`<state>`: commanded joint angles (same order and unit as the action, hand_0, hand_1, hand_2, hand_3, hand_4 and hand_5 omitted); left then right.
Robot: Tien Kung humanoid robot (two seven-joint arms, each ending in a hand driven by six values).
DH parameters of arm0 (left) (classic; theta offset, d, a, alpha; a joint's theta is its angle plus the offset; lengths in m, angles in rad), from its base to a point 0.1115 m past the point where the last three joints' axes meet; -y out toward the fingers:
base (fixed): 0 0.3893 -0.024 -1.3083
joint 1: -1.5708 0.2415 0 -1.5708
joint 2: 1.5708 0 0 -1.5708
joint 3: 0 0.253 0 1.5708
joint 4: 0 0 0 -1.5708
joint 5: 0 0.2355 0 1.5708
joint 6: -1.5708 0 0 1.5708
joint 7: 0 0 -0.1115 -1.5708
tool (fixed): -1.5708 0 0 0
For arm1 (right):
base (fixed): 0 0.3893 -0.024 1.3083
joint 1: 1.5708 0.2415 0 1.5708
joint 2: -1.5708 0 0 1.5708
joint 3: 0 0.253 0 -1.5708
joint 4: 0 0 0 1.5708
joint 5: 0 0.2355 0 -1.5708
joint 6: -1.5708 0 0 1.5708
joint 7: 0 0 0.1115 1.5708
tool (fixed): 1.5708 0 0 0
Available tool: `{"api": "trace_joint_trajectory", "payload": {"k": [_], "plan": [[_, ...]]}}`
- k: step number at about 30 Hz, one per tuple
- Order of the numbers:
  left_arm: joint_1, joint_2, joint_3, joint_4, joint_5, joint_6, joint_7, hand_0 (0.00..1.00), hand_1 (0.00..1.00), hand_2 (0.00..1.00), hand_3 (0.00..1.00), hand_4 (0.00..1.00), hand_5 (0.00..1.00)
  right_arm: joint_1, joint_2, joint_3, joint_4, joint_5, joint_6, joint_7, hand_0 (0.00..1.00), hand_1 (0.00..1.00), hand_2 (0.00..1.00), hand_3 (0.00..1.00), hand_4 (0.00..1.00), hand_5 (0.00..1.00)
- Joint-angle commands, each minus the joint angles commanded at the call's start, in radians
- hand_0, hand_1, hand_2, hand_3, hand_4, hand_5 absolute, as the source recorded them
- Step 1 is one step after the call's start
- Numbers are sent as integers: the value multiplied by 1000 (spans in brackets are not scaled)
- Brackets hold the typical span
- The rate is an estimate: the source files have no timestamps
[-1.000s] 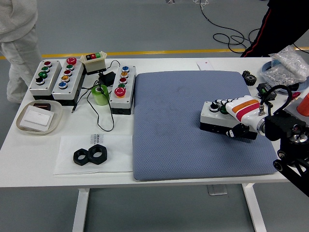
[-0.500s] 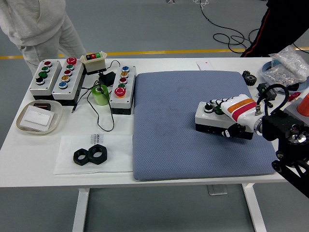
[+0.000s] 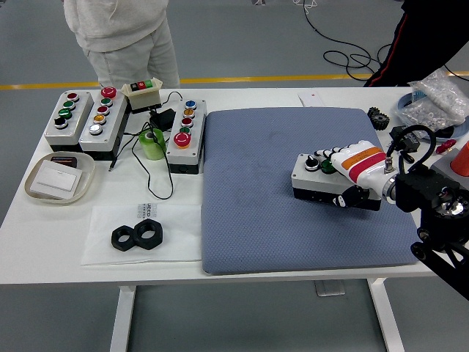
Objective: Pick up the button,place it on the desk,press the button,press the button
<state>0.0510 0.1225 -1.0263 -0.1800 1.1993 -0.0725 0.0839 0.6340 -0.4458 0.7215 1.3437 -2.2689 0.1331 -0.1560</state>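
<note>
Right hand (image 3: 350, 176) gripped button box (image 3: 316, 178), fingers curled over top, box on blue mat (image 3: 256, 183) on bench (image 3: 88, 249). Pick judged done; release and both presses remained.

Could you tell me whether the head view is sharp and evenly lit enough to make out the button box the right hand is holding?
In the head view, light is even and soft, without glare on the white table; the button box on the blue mat is sharp, though the right hand covers its right part; shadows are faint.
</note>
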Motion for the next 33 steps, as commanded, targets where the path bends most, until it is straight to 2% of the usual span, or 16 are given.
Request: {"api": "trace_joint_trajectory", "payload": {"k": [33], "plan": [[-8, -2, -5, 0, 2, 0, 0, 742, 915, 985, 942, 612, 998, -10, -4, -6, 86, 0, 12, 35, 191, 185, 210, 351, 351, 2]]}}
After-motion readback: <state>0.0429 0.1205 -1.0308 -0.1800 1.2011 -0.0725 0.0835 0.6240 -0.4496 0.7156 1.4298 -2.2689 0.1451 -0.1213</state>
